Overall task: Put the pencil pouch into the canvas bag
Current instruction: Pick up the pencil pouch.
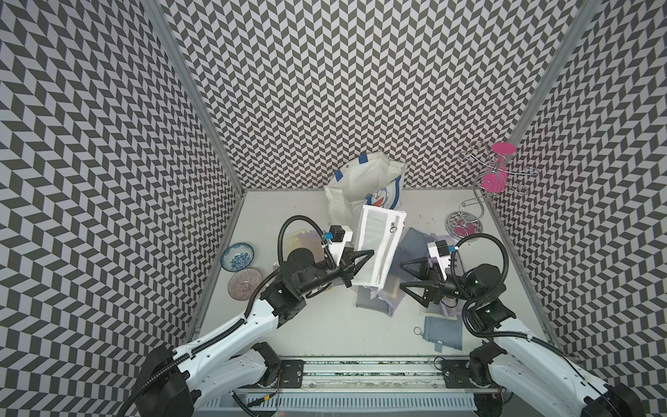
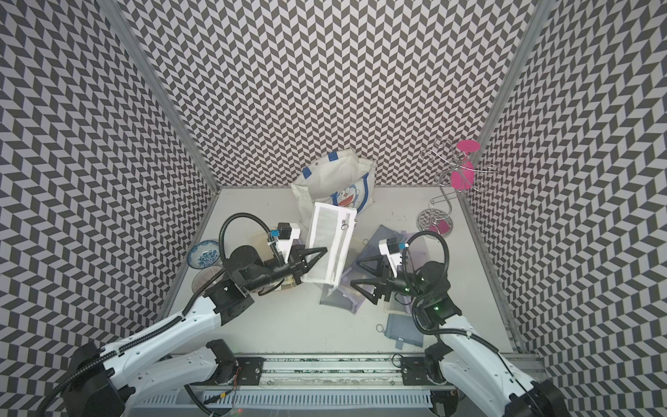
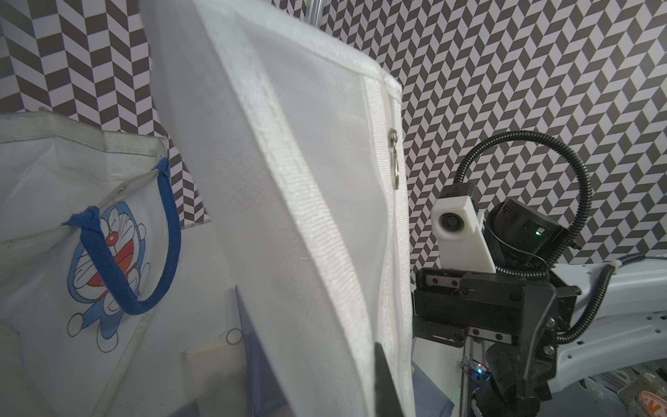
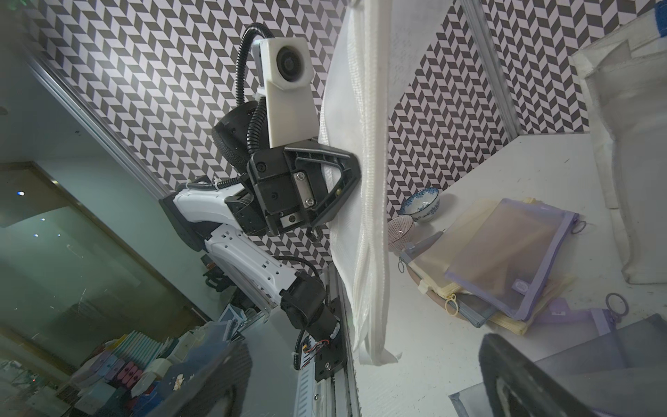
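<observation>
White mesh pencil pouch [image 1: 377, 245] hangs aloft, pinched by one edge in the clamped left gripper [image 1: 366, 254], its far end just short of the canvas bag [image 1: 361, 180] — whose soft mouth slumps toward the back wall [image 1: 325, 108]. Long and floppy, the pouch could snag the rim or topple the bag. The right gripper [image 1: 406, 278], spread wide and empty, has other mesh pouches beneath it.

Three walls [image 1: 325, 90] enclose the cell, each covered in a black-and-white chevron pattern. Aluminium posts [image 1: 197, 101] run up the two rear corners. The bench [image 1: 325, 325] surface is plain white and evenly lit. An aluminium rail [image 1: 361, 372] spans its front edge. In the right wrist view, a dim glassy panel [image 4: 72, 234] shows small bright light spots [image 4: 21, 193].
</observation>
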`<state>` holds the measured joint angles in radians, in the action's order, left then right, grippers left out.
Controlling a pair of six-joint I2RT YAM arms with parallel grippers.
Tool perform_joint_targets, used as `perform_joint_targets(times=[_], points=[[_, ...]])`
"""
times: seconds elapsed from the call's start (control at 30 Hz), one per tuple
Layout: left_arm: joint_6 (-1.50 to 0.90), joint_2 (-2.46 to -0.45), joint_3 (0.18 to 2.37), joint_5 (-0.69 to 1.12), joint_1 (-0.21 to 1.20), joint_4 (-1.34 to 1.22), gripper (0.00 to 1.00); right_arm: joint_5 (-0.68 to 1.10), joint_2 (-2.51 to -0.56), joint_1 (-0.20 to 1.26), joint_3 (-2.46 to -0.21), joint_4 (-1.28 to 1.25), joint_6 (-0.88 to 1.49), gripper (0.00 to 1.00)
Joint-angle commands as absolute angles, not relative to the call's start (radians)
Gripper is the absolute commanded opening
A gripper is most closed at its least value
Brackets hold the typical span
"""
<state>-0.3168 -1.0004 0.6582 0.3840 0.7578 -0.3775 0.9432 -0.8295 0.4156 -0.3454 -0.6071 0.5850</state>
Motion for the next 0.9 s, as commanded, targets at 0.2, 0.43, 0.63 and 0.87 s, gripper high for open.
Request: perform_joint_targets(times=[0.2, 0.43, 0.63, 0.87], points=[[-0.365, -1.008, 0.626, 0.438, 0.763, -0.470, 0.00, 0.825, -0.959, 0.462, -0.483, -0.724, 0.597, 0.99], [-0.382, -1.009, 0.615, 0.457, 0.769, -0.481, 0.00, 0.790, -1.076, 0.520, -0.561, -0.763, 0.568, 0.76], [-0.382, -1.007, 0.612, 0.454, 0.771, -0.474, 0.00, 0.759, -1.101, 0.551, -0.582, -0.748, 0.535, 0.29], [-0.383, -1.001, 0.630, 0.438, 0.771, -0.438, 0.06, 0.724, -1.096, 0.564, -0.601, -0.677, 0.489, 0.00]])
